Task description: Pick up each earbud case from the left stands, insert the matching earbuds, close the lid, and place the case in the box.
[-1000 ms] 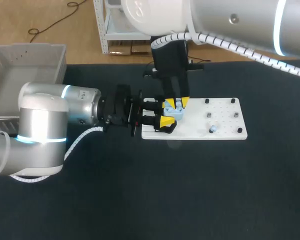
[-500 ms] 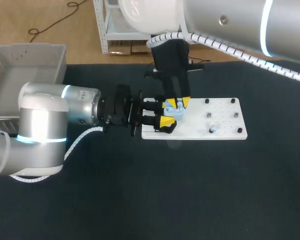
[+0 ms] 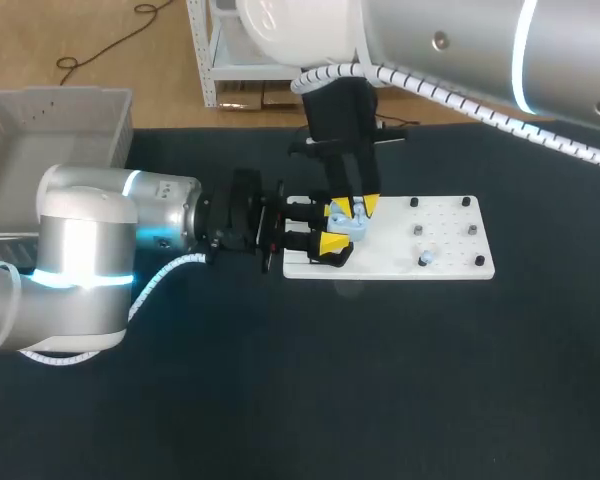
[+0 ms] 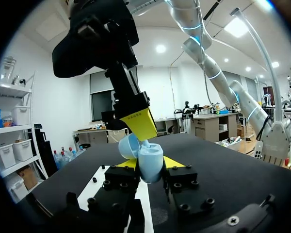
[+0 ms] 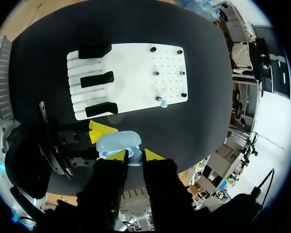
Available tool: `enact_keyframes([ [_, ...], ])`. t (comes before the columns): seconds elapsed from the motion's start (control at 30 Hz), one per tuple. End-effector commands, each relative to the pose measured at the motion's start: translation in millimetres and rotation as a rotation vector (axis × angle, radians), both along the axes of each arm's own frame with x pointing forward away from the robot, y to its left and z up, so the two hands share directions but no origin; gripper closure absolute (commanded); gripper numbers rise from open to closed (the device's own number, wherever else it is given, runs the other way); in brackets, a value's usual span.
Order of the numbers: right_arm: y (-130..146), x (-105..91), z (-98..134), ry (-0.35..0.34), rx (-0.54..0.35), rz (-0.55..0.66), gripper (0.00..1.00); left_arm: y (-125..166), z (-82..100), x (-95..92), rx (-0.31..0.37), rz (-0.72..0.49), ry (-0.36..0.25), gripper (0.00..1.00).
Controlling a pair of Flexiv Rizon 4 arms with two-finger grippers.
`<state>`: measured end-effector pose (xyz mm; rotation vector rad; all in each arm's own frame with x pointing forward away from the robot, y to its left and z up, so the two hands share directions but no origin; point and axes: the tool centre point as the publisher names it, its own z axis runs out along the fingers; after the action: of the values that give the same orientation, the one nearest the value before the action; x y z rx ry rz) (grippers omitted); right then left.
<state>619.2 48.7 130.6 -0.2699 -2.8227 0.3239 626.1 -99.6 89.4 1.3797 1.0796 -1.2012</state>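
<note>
If the earbud [image 5: 134, 159] meets the case [image 4: 149, 160] off-centre, we risk it jamming on the rim or dropping onto the white board [image 3: 450, 262]. Our left gripper [image 4: 150, 163] is clamped on the open case from both sides, above the board's left end. Our right gripper [image 5: 135, 155], nearly closed, pinches the earbud just over it.

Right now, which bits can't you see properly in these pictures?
- Inside of the pale blue plastic earbud case: left wrist view, its raised lid and the right gripper cover it.
- Small pale piece on the white flat board: head view, too small to identify.
- Grey slatted plastic basket: head view, cut off by the edge.
</note>
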Motion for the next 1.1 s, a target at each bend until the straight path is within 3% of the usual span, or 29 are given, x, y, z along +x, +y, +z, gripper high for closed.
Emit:
enact_keyframes([
  [0.03,-3,-3.5,-2,-0.013,0.025,-0.015,1.0,-1,-2.2,0.2,-0.009,-0.004,0.001,1.0],
  [0.33,-6,-9.4,1,-0.05,0.078,-0.061,1.0,-1,-2.2,0.2,-0.009,-0.004,0.001,1.0],
  [0.63,1,-24.2,30,-0.174,0.061,-0.069,1.0,-1,-2.2,0.2,-0.009,-0.004,0.001,1.0],
  [0.9,5,-33.3,35,-0.252,0.016,-0.12,1.0,-1,-2.2,0.2,-0.009,-0.004,0.001,1.0],
  [1.1,3,-39.4,41,-0.309,0.056,-0.21,1.0,-1,-2.2,0.2,-0.009,-0.004,0.001,1.0],
])
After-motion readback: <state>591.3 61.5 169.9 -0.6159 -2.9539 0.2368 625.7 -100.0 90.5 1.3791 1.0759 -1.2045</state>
